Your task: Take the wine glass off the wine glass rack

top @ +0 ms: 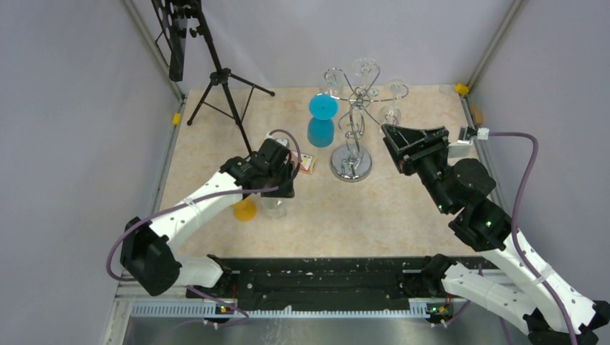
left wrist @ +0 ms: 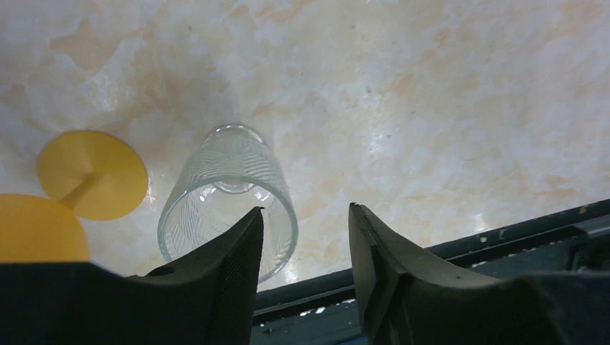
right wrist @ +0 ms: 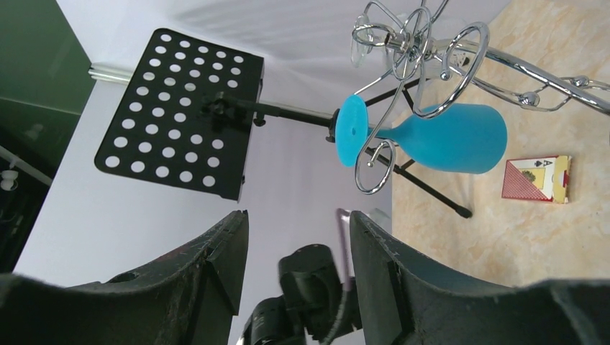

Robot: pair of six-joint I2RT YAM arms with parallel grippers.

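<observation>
Top external view: the wine glass rack [top: 352, 136] stood upright on its round base toward the back of the counter [top: 403, 208], right of the middle. A blue wine glass [top: 321, 121] hung upside down from a scroll arm on the rack's left side, foot uppermost and bowl below. Several clear wine glasses [top: 367, 70] hung from the arms at the back and right.

The right gripper [right wrist: 295, 215] hovered just right of the rack, its fingers apart with nothing between them. Its wrist view looked across at the blue wine glass, the foot caught in a chrome loop. Behind that stood a black tripod [right wrist: 431, 192] carrying a perforated black tray [right wrist: 180, 115], and a red playing-card box [right wrist: 536, 179] lay on the counter.

The left gripper [left wrist: 306, 215] was over the near left part of the counter, well apart from the rack and pointing down. Its fingers stood apart and held nothing. In its wrist view a ribbed clear glass [left wrist: 230, 180] stood upright on the counter, just left of the gap between the fingers, its rim overlapped by the left finger [left wrist: 230, 273]. Whether finger and glass touched could not be told. A yellow wine glass [left wrist: 92, 175] stood just beside the clear glass, its round foot on the counter.
</observation>
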